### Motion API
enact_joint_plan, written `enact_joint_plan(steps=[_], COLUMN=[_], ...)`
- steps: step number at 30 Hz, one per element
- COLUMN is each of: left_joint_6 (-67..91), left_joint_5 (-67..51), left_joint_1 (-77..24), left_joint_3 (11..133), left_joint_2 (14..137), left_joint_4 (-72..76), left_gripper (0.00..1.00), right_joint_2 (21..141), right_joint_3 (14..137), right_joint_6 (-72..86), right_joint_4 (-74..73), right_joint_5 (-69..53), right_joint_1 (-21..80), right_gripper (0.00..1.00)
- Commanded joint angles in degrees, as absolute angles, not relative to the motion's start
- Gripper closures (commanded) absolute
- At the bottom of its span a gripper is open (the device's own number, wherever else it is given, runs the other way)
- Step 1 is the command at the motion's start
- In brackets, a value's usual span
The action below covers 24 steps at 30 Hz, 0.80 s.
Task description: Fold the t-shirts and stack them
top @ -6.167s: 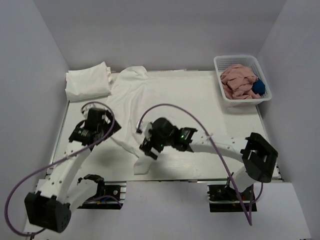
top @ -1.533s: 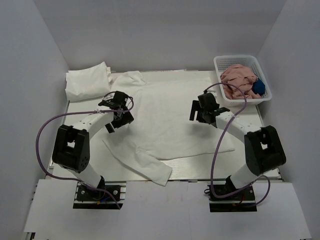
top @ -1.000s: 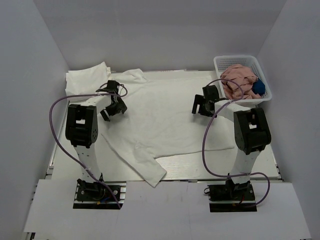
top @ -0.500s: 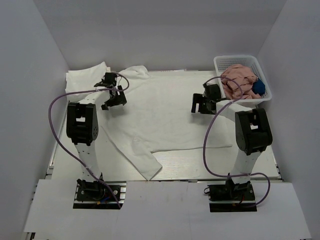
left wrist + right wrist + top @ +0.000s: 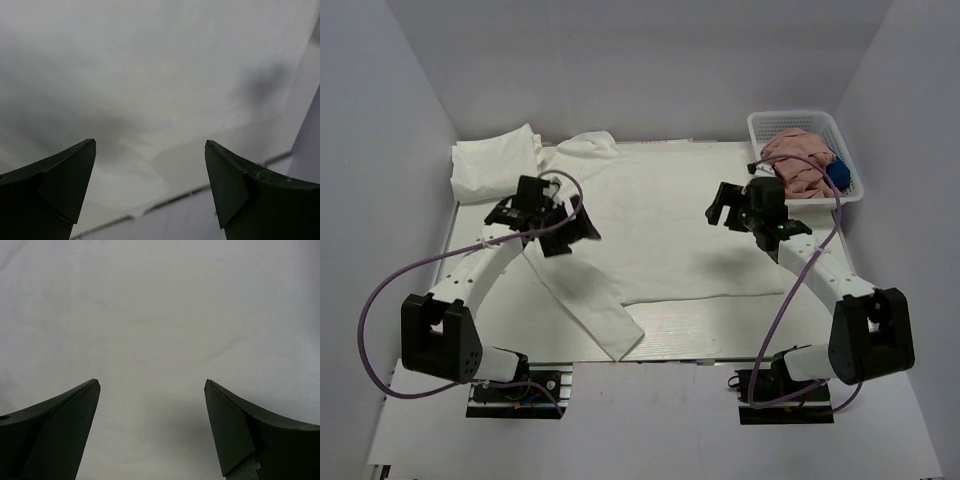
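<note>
Hovering released & empty, L fingers and R fingers have the flat t-shirt beneath them, prob. for grabbing its sides.

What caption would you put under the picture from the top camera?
Left gripper and right gripper, both open, hover over the spread t-shirt; a folded t-shirt lies far left.
</note>
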<state>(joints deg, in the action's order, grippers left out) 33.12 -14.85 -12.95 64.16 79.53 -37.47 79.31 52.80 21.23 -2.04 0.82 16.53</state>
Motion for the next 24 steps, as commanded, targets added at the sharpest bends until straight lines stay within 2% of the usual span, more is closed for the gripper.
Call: enact_joint_plan(steps=[1, 4, 7, 12, 14, 21, 24], left_joint_6=[35.68, 36.38, 41.12, 49.55, 51.84, 57.30, 57.30], left_joint_5=[-27.42, -25.66, -26.54, -27.33, -23.59, -12.75, -10.03], left_joint_1=[-15.20, -17.92, -21.08, -27.41, -31.17, -44.54, -46.93], left_joint_3=[57.93, 53.28, 47.93, 39.12, 38.58, 45.42, 48.16], left_joint_2=[77.80, 73.41, 66.90, 64.07, 64.07, 76.43, 81.20], left_joint_4=[-46.79, -54.38, -54.93, -47.03, -45.01, -45.25, -48.24], left_gripper=[0.00, 0.00, 0.00, 0.07, 0.08, 0.13, 0.16], right_joint_2=[75.25, 72.08, 69.44, 65.23, 64.17, 63.11, 62.67], right_joint_3=[49.57, 47.29, 43.87, 40.09, 39.55, 37.88, 37.53], right_joint_6=[25.14, 25.75, 26.98, 27.69, 27.69, 27.86, 27.42], right_joint_4=[-2.64, -3.34, -3.87, -4.48, -5.27, -6.33, -6.85], right_joint_5=[2.81, 2.03, 2.11, 2.98, 3.16, 5.88, 6.94], right_joint_1=[16.26, 16.35, 16.44, 16.00, 16.26, 16.26, 16.26], right_gripper=[0.09, 0.09, 0.09, 0.09, 0.09, 0.09, 0.09])
